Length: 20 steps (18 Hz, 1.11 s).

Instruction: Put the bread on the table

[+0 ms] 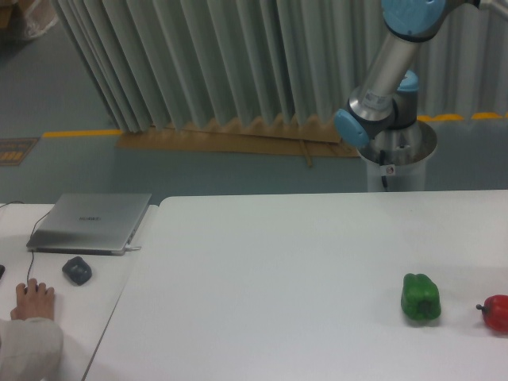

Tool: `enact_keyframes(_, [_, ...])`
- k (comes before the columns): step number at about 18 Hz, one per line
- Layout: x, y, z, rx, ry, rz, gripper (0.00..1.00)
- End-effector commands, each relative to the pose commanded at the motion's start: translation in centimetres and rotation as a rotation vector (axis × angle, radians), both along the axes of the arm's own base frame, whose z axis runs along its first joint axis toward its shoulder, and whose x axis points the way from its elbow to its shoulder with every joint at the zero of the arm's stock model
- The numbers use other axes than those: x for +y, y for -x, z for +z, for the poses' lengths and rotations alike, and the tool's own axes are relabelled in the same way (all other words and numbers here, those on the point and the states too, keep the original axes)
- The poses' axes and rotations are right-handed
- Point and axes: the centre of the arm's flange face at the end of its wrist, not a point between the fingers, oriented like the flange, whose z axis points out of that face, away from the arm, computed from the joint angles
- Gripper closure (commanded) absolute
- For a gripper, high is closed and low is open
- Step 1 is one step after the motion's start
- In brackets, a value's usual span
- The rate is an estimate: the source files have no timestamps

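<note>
The bread does not show anywhere in this view. The white table (278, 286) fills the middle and right of the frame. Only the arm's base and lower links (381, 103) show at the back right, rising out of the top of the frame. The gripper is out of view.
A green bell pepper (420, 298) lies on the table at the right, with a red round fruit (496, 313) at the right edge. On the narrower desk at the left are a closed laptop (91, 222), a dark mouse (77, 271) and a person's hand (33, 300).
</note>
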Motion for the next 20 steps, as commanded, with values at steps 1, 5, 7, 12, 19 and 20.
enact_keyframes(1, [0.1, 0.0, -0.2, -0.001, 0.000, -0.003, 0.51])
enact_keyframes(5, [0.3, 0.3, -0.6, 0.011, -0.004, -0.002, 0.00])
enact_keyframes(7, [0.3, 0.9, -0.8, 0.048, -0.010, -0.005, 0.00])
enact_keyframes(12, [0.4, 0.9, 3.4, 0.142, -0.023, -0.071, 0.00])
enact_keyframes(19, [1.2, -0.1, 6.6, 0.200, -0.035, -0.109, 0.00])
enact_keyframes(20, [1.7, -0.3, 6.8, 0.210, -0.038, -0.117, 0.00])
